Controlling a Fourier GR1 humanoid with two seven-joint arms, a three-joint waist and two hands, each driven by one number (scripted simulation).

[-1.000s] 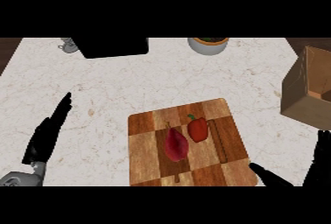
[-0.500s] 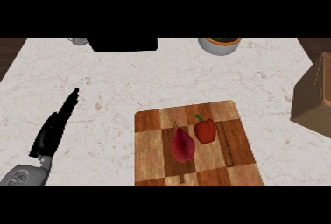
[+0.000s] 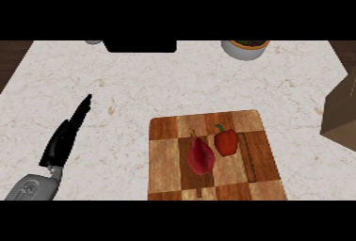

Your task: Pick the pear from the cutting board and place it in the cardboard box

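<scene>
We see dark red pear (image 3: 200, 156) lying on cutting board (image 3: 243, 124), just beside red pepper (image 3: 226, 142). Cardboard box (image 3: 341, 117) at right edge, apart from board. Our left hand (image 3: 66, 136) open, fingers straight, over counter (image 3: 173, 80). Right hand out of view.

This is a kitchen. A pale marble-look counter (image 3: 181, 80) fills the view, with a checkered wooden cutting board (image 3: 215, 157) near the front carrying a dark red pear (image 3: 200, 156) and a red pepper (image 3: 226, 141). A grey-white plant pot sits at the far edge, and a cardboard box (image 3: 341, 117) stands at the right.
</scene>
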